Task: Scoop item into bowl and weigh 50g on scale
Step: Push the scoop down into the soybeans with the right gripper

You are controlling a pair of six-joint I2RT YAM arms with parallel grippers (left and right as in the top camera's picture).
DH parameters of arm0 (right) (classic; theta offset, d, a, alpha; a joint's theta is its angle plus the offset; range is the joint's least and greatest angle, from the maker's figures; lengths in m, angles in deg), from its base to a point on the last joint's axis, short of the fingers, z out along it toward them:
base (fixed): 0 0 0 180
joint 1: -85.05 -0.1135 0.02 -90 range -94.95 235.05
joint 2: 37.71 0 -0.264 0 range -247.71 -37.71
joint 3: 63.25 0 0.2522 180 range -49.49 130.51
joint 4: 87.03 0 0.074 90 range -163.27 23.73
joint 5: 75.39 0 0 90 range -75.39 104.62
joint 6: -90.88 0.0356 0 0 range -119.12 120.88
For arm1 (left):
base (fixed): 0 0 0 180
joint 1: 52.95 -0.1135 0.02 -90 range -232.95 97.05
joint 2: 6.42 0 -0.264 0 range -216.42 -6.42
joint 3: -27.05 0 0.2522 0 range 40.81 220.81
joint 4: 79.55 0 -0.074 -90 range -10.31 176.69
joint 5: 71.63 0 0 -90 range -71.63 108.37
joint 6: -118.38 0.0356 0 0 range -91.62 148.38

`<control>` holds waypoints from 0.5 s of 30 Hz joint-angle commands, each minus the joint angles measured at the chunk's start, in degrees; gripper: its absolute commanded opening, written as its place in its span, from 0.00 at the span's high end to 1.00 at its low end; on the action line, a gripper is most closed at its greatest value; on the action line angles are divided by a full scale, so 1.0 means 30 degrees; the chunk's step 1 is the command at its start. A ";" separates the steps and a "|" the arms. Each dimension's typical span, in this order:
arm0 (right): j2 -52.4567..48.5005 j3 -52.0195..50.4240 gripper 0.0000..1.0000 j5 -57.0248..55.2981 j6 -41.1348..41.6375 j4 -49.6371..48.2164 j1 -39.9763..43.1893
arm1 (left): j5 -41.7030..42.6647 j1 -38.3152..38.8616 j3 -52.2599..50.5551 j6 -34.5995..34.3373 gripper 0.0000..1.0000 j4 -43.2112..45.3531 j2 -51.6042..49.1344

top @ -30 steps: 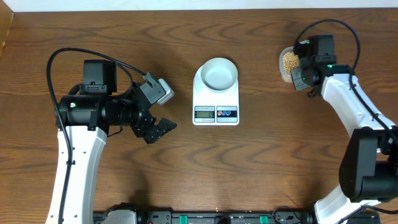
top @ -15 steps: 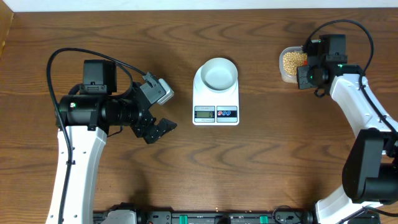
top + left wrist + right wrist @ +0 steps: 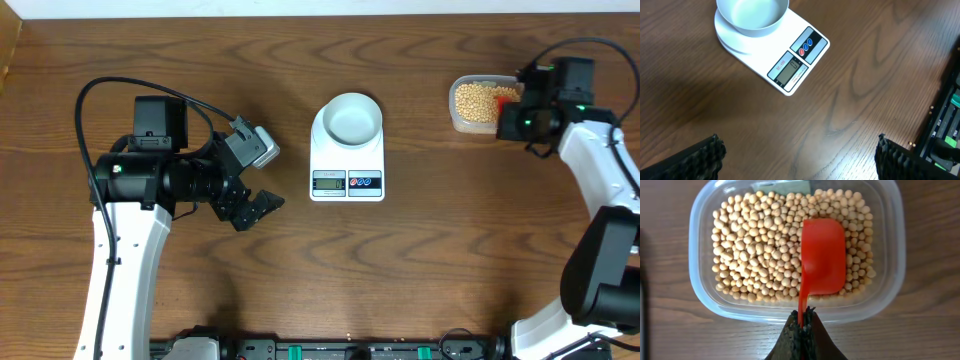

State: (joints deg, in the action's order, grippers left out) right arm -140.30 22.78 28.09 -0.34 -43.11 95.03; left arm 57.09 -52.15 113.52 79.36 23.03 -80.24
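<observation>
Got right pincer (image 3: 802, 325) clamped on handle of red scoop (image 3: 822, 255), with cup empty over beans (image 3: 755, 250) in clear tub (image 3: 700, 297), near far right corner of tabletop (image 3: 430, 270); touching beans or just above, can't tell. Got left pincer (image 3: 257, 208) spread apart, holding nothing, over left half. Seeing bowl (image 3: 352, 118) empty on scale (image 3: 347, 160), mid tabletop toward far edge, well apart from tub. Display reads 0 (image 3: 329, 181).

Step in hand, by my read: fill the scoop. Tip leading edge down, push into deepest part of pile, level out before lifting. Avoid heaping; expect round beans to roll off on the long carry to bowl. Keep grip square on handle to hold cup flat. Plan on more than 1 trip, with small last loads to land on 50 g, not overshoot. Check for 0 on display with bowl in place before 1st pour.
</observation>
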 commanded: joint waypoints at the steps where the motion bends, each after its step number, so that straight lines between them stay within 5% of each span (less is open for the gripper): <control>1: 0.0357 0.0015 0.99 0.3096 0.0663 0.0342 0.0801 | 0.0240 -0.0080 0.0291 -0.0080 0.02 -0.0058 0.0029; 15: 0.0335 0.0015 0.99 0.4816 0.1472 0.0736 0.1945 | 0.0240 -0.0080 0.0291 -0.0080 0.02 -0.0058 0.0029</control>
State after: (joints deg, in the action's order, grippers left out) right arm -140.30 22.78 39.67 2.86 -42.17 100.86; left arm 57.07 -52.15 113.54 79.36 23.03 -80.24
